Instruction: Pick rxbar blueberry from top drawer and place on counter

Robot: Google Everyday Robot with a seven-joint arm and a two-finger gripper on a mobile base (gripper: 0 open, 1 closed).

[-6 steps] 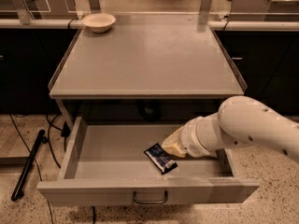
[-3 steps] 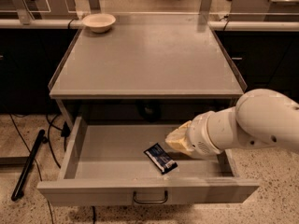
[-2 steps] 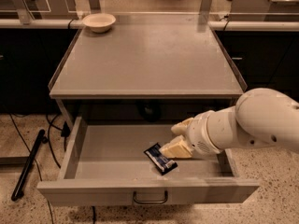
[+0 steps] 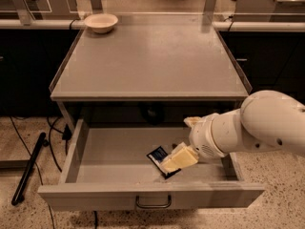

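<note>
Gripper (image 4: 176,144) inside the open top drawer (image 4: 108,195), over the rxbar blueberry (image 4: 157,155).
The bar lies flat on the drawer floor, its long axis diagonal from back-left to front-right. The gripper's fingers look spread: the lower one overlaps the bar's right end, the other points rearward. The wrapper's white print is illegible. The counter (image 4: 147,61) is above.

The table (image 4: 147,66) and drawer (image 4: 109,151) are smooth, matt grey metal. Inside the drawer, the claw (image 4: 179,158) looks like pale matt plastic, just over the snack bar (image 4: 157,154) with its slightly glossy dark wrapper.
</note>
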